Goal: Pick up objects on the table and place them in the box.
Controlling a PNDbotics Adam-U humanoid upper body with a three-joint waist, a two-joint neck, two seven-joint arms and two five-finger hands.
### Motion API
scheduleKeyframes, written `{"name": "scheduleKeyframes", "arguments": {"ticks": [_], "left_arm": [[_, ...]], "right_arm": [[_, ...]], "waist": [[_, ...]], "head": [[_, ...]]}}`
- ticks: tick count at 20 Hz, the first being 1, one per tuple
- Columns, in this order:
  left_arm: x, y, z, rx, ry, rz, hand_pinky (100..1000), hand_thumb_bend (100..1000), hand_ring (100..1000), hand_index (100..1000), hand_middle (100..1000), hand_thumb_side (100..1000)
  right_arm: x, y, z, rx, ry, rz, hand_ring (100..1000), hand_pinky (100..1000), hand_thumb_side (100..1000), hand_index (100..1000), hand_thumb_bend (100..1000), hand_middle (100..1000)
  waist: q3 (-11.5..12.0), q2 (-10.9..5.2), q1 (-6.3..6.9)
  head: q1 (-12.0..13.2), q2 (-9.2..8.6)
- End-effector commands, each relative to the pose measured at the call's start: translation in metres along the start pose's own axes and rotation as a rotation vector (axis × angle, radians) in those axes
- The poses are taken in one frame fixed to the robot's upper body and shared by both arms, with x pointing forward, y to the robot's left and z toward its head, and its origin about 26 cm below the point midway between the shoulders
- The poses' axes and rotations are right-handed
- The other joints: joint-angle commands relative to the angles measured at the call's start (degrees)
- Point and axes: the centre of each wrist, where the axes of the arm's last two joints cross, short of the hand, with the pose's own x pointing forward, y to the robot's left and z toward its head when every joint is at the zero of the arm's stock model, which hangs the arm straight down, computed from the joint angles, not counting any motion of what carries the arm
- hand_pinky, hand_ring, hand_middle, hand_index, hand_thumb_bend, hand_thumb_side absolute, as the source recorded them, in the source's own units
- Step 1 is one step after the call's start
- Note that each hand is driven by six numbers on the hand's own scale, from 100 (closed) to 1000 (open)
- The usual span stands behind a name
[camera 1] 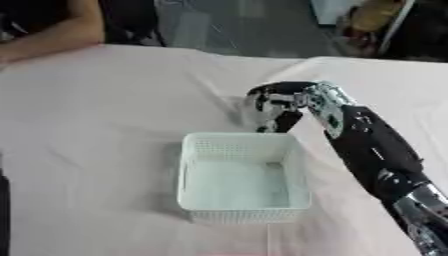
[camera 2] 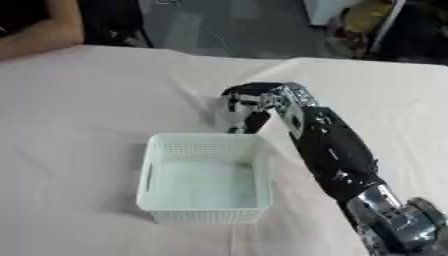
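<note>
Just behind the white box (camera 1: pixel 243 176), near its far right corner, the right hand (camera 1: pixel 273 107) hangs with fingers curled down, but it's honestly hard to tell if it's holding anything. The box sits mid-surface (camera 1: pixel 96 125) on the pale cloth, looks empty inside.

the robot's right arm (camera 1: pixel 376 150) enters from the five o'clock corner and runs toward eleven o'clock, black forearm leading to a silver wrist (camera 1: pixel 325 102). the right hand (camera 1: pixel 271 107) bends down from that wrist, its fingers (camera 1: pixel 261 112) curled and pointing toward nine o'clock, thumb close beside them. whether anything sits inside the curl cannot be told. at the arm's lower end a silver joint (camera 2: pixel 398 225) shows. a dark bit of the left arm appears at the left edge of the left eye view.
</note>
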Motion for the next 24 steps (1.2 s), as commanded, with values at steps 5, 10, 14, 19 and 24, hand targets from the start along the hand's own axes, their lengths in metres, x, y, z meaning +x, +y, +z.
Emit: {"name": "scheduleKeyframes", "arguments": {"ticks": [5, 10, 14, 19, 24], "left_arm": [[0.004, 0.0, -0.005, -0.022, -0.015, -0.006, 679, 539, 701, 873, 726, 881], [0.004, 0.0, -0.005, -0.023, -0.014, -0.005, 679, 539, 701, 873, 726, 880], [0.004, 0.0, -0.005, -0.023, -0.014, -0.004, 680, 539, 702, 873, 726, 881], [0.004, 0.001, -0.005, -0.024, -0.011, -0.006, 679, 538, 702, 873, 727, 881], [0.004, 0.001, -0.004, -0.025, -0.006, -0.009, 680, 537, 702, 873, 727, 882]], "right_arm": [[0.003, -0.04, 0.019, -0.067, 0.012, 0.063, 319, 100, 100, 323, 100, 337], [0.005, -0.041, 0.019, -0.067, 0.014, 0.065, 318, 100, 100, 322, 100, 335], [0.006, -0.043, 0.02, -0.073, 0.005, 0.071, 317, 100, 100, 321, 100, 335], [0.009, -0.05, 0.026, -0.103, -0.03, 0.088, 317, 100, 100, 320, 100, 334], [0.019, -0.069, 0.042, -0.157, -0.062, 0.131, 318, 100, 100, 317, 100, 332]], "waist": [[-0.1, -1.32, 0.17], [-0.09, -1.34, 0.16], [-0.1, -1.35, 0.16], [-0.29, -1.41, 0.22], [-0.55, -1.56, 0.31]], "head": [[-0.95, -0.8], [-0.96, -0.88], [-0.95, -0.95], [-0.92, -0.99], [-0.93, -0.99]]}}
